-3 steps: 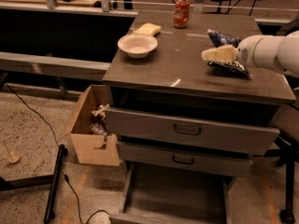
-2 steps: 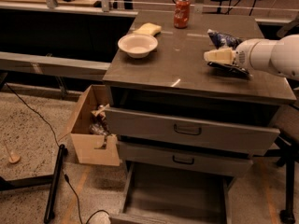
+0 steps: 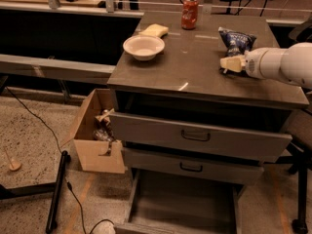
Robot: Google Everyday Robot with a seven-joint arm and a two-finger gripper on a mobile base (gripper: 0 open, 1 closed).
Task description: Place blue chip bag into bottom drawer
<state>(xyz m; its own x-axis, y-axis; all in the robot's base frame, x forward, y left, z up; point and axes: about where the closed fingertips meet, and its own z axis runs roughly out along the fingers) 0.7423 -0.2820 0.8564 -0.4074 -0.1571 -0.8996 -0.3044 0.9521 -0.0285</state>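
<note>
The blue chip bag (image 3: pixel 235 40) lies on the grey cabinet top (image 3: pixel 195 62) at the back right, dark navy with white lettering. My gripper (image 3: pixel 230 63), cream-coloured at the end of a white arm that comes in from the right, is at the bag's near edge, just above the cabinet top. I cannot tell whether it touches the bag. The bottom drawer (image 3: pixel 183 204) is pulled far out at floor level below the cabinet. The part of its flat grey floor that shows has nothing on it.
A red soda can (image 3: pixel 189 12), a white bowl (image 3: pixel 144 47) and a yellow sponge (image 3: pixel 154 30) stand on the cabinet top. The two upper drawers (image 3: pixel 195 135) are partly pulled out. An open cardboard box (image 3: pixel 97 130) sits left of the cabinet. A black stand leg (image 3: pixel 56 194) and cable lie on the floor.
My gripper and arm have shifted slightly toward the front edge of the cabinet top. The bag has shifted and changed shape, and more of it shows now.
</note>
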